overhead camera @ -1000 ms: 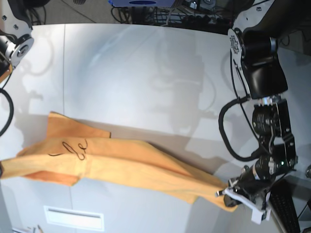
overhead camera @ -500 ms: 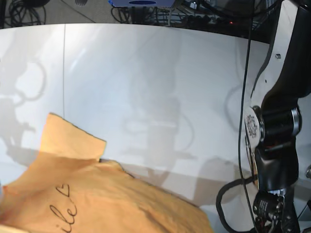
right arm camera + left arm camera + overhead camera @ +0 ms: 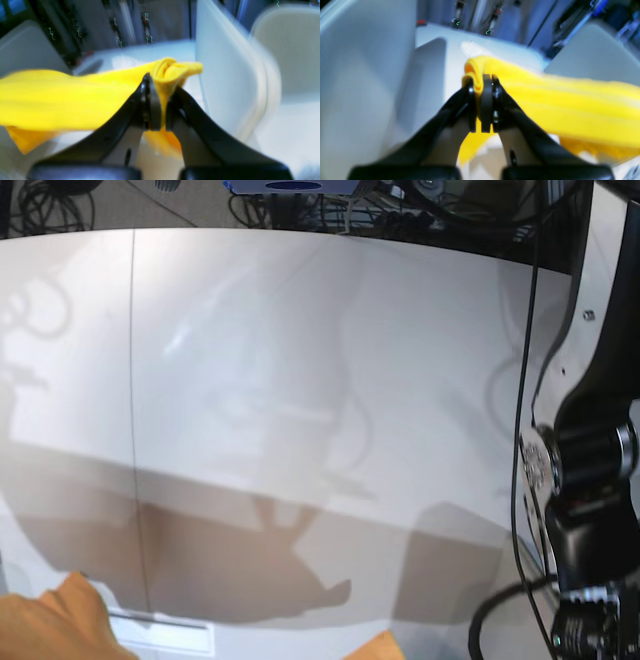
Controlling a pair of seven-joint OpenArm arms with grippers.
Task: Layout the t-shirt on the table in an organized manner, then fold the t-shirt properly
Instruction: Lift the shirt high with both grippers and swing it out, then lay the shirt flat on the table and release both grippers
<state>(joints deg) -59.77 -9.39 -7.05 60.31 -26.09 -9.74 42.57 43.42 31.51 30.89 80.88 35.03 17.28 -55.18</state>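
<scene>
The orange-yellow t-shirt hangs stretched between my two grippers, lifted off the table. In the left wrist view my left gripper point(image 3: 482, 105) is shut on a bunched edge of the t-shirt point(image 3: 570, 105), which runs off to the right. In the right wrist view my right gripper point(image 3: 160, 110) is shut on another bunched edge of the t-shirt point(image 3: 62, 100), which runs off to the left. In the base view only two small bits of the t-shirt point(image 3: 55, 630) show at the bottom edge, above the white table point(image 3: 300, 380). Neither gripper shows in the base view.
The arm with the left wrist camera point(image 3: 590, 480) rises at the right of the base view with its black cables. A thin dark seam point(image 3: 133, 380) crosses the table. Shadows of the shirt fall on the near table. Cables and gear lie beyond the far edge.
The shirt has been lifted off the table and toward the camera. It covered the lower table a second ago; now only two small bits show at the bottom edge.
</scene>
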